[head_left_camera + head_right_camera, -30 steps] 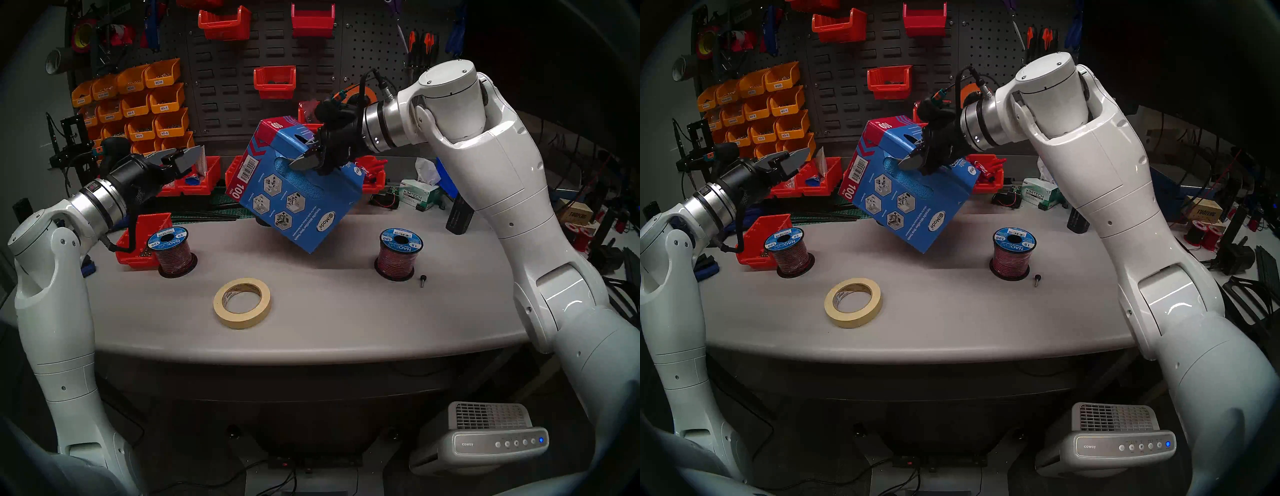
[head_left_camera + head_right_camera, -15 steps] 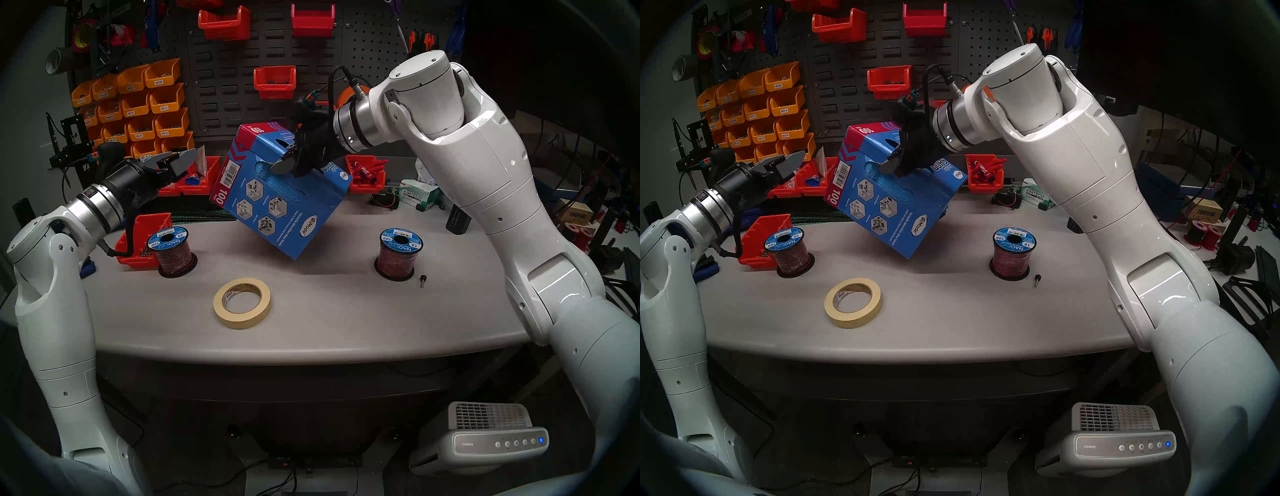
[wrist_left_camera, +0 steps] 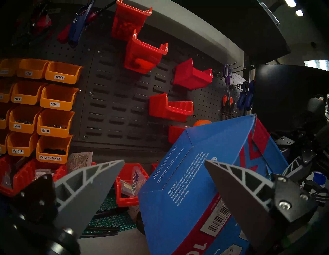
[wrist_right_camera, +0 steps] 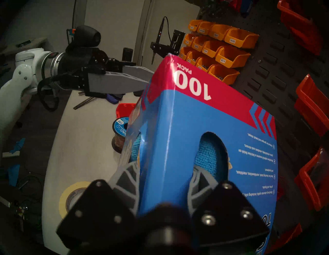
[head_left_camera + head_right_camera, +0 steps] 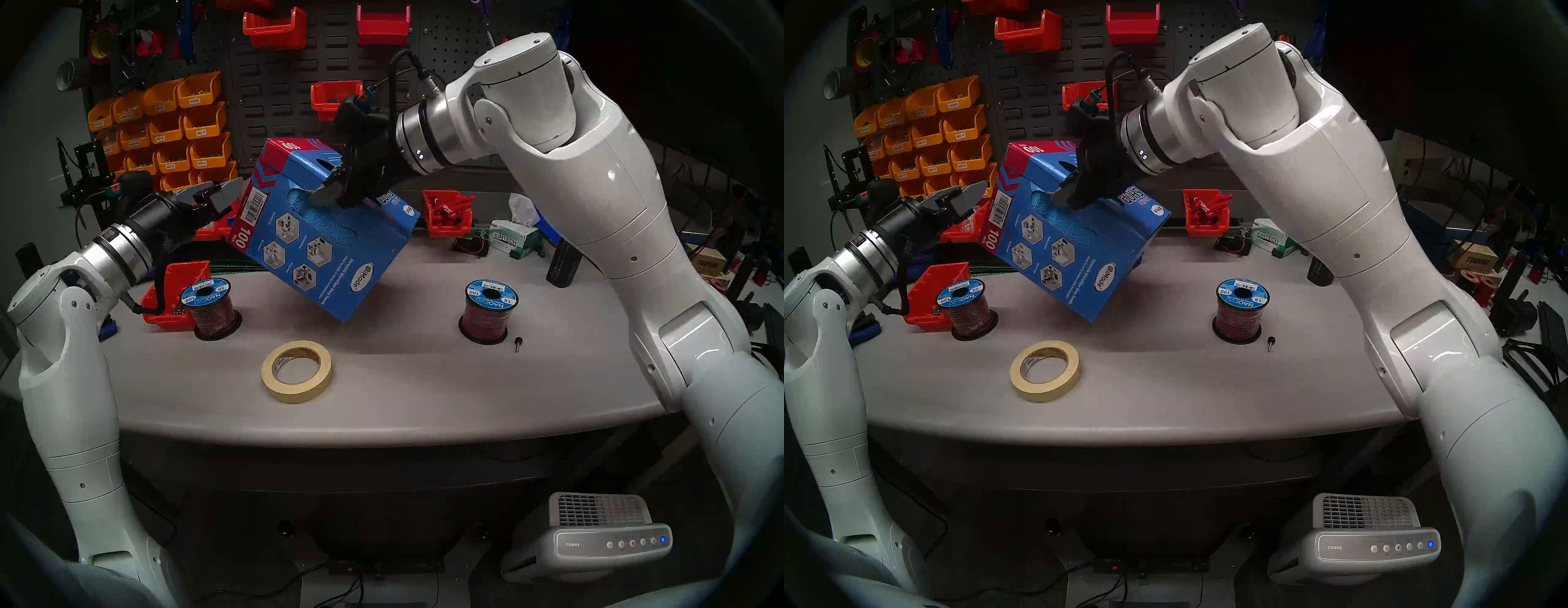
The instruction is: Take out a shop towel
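Carton [image 5: 316, 237], pinched at its top corner by the right pincer [image 5: 333, 191], has swung left and up off the tabletop [image 5: 424, 373] toward the spread left pincer [image 5: 220, 193], bringing the shop towel [image 5: 322, 220] in its slot within reach.

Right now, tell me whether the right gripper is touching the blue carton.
Touching. The right wrist view shows the right gripper clamped on the blue carton, one finger in each cut-out.

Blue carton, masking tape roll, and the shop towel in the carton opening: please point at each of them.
blue carton [image 5: 339, 271], head left view, printed front face.
masking tape roll [image 5: 297, 371], head left view, top rim of the ring.
shop towel [image 4: 210, 153], right wrist view, cloth showing in the oval opening.
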